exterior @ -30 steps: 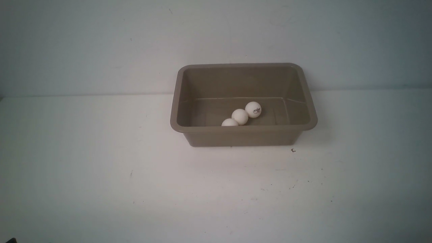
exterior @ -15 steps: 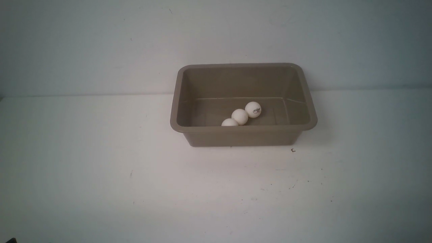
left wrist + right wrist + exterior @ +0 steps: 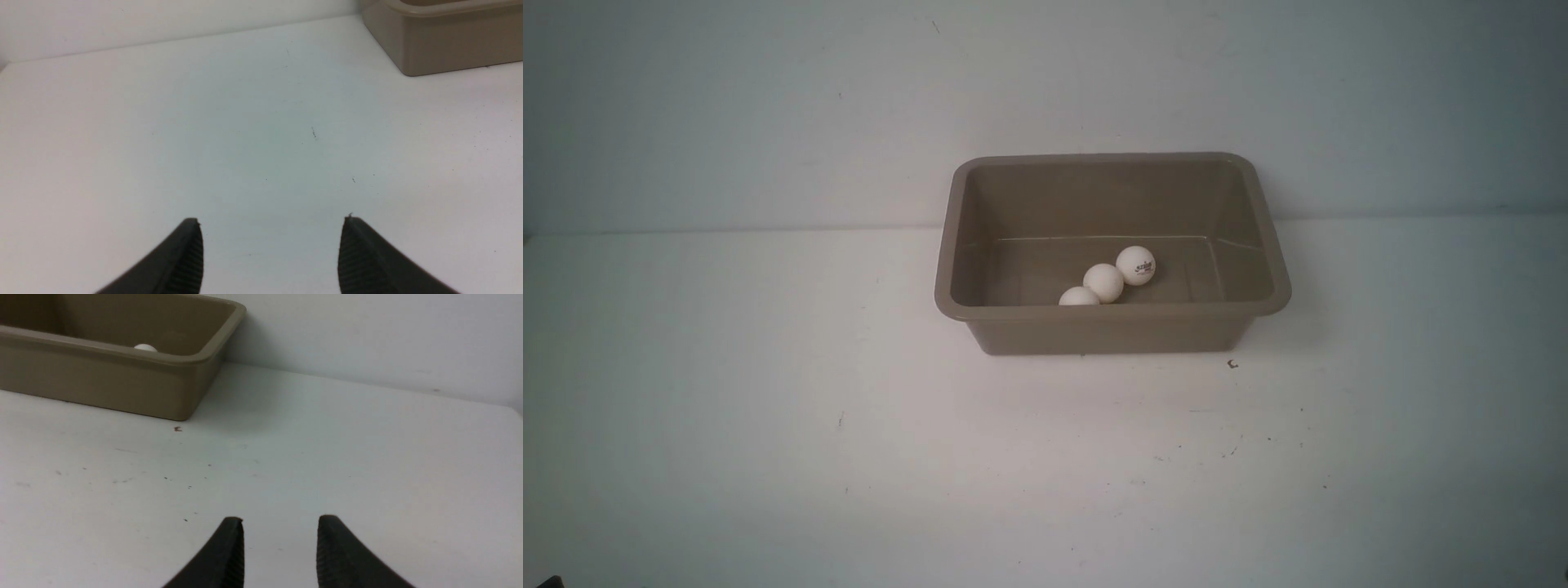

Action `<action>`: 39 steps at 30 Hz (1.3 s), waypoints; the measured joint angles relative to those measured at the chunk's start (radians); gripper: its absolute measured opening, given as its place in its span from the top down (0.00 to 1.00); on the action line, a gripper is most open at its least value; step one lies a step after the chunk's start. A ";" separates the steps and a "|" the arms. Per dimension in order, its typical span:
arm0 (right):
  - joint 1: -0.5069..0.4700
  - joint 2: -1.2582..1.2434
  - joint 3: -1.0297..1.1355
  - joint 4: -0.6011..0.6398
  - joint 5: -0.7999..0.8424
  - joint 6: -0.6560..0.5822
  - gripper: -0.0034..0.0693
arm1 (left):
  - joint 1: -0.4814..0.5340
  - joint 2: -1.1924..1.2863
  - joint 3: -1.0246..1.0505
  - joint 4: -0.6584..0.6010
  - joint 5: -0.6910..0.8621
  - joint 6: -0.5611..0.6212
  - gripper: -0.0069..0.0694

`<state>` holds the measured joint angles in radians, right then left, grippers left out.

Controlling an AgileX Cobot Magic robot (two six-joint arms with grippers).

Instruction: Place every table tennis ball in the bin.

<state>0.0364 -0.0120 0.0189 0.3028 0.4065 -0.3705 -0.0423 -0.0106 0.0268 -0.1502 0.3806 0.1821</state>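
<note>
Both grippers hang empty over the white table [image 3: 768, 457], the left gripper [image 3: 271, 245] parted wide, the right gripper [image 3: 281, 543] narrowly gapped, while three table tennis balls [image 3: 1103, 282] lie touching in the taupe bin [image 3: 1111, 331].

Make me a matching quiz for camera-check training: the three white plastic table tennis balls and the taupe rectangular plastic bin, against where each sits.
1. logo-printed white ball
2. fully visible plain white ball
3. remaining plain white ball
4. taupe plastic bin

A. on the white table
B. middle of the row
C. row's right end
D. half hidden behind the near rim

Pairs: 1-C, 2-B, 3-D, 4-A
</note>
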 joint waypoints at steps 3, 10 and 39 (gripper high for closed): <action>0.005 0.000 0.001 0.030 0.000 0.004 0.62 | 0.000 0.000 0.000 0.000 0.000 0.000 0.38; 0.006 0.000 0.001 0.028 0.000 0.005 0.62 | 0.001 0.000 0.000 0.000 0.000 0.000 0.38; 0.007 0.000 0.001 -0.160 -0.014 0.190 0.62 | 0.001 0.000 0.000 0.000 0.000 0.000 0.38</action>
<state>0.0430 -0.0120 0.0200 0.1425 0.3928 -0.1803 -0.0416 -0.0106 0.0268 -0.1502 0.3806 0.1821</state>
